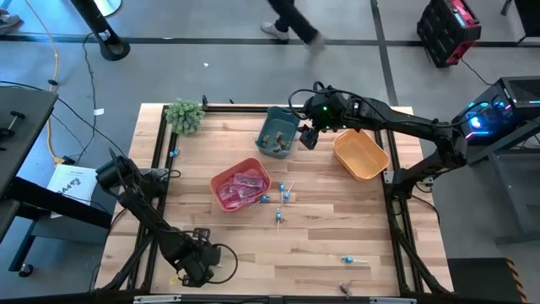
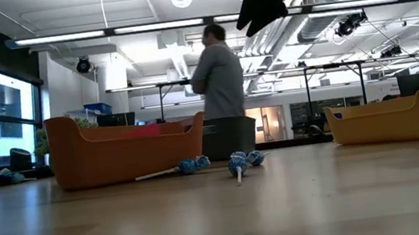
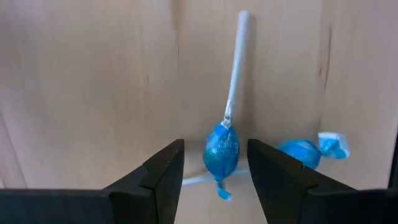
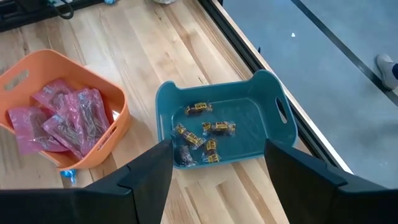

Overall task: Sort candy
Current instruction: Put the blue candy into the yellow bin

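Note:
A blue-wrapped lollipop (image 3: 222, 154) lies on the wooden table with its white stick (image 3: 236, 62) pointing away. My left gripper (image 3: 216, 146) points down over it near the table's front left corner (image 1: 180, 276), open, one finger on each side of the blue head with a gap on both sides. A second lollipop (image 3: 305, 152) lies right beside it. My right gripper (image 4: 217, 186) hangs open above the teal bin (image 4: 273, 134), which holds several small brownish pieces (image 4: 205, 134). Pink packets (image 4: 65, 118) fill the red bin (image 1: 221, 180).
An orange bin (image 1: 361, 154) stands at the right, a green plant (image 1: 185, 116) at the far left corner. More lollipops lie mid-table (image 1: 283, 196) and near the front right (image 1: 354, 260). A person (image 2: 219, 76) walks beyond the table's far edge.

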You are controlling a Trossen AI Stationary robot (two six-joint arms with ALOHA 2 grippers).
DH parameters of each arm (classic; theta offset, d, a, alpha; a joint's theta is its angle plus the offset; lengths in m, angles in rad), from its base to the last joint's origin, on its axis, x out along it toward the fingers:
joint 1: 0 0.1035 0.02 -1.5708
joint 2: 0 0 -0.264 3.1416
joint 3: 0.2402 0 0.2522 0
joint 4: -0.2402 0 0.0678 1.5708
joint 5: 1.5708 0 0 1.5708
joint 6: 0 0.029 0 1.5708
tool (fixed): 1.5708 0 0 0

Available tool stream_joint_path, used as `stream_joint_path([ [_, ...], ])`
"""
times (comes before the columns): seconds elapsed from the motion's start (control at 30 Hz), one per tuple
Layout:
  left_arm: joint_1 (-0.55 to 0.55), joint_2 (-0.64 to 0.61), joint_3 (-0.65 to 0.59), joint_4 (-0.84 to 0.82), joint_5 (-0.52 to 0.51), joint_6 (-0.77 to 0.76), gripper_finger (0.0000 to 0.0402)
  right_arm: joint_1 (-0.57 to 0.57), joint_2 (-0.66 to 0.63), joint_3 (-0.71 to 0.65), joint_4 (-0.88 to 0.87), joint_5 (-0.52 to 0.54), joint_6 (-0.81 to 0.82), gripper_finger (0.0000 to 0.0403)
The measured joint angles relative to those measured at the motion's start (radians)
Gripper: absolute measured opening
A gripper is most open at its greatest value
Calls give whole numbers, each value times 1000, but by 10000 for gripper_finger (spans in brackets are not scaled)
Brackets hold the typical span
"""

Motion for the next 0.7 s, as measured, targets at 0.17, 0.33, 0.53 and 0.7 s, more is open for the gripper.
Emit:
stream_joint_path([
  [0.17, 12, 12, 2, -1, -1, -8, 163, 0, 0, 0, 0, 2, -9, 247],
  [0.33, 34, 5, 1, -24, -2, -72, 79, 0, 0, 0, 0, 18, -11, 247],
  [0.53, 46, -105, 0, -111, -12, -92, 43, 0, 0, 0, -10, 21, -11, 247],
  [0.7, 69, -307, 0, -225, -90, -96, 50, 0, -1, 0, -20, 21, -31, 247],
])
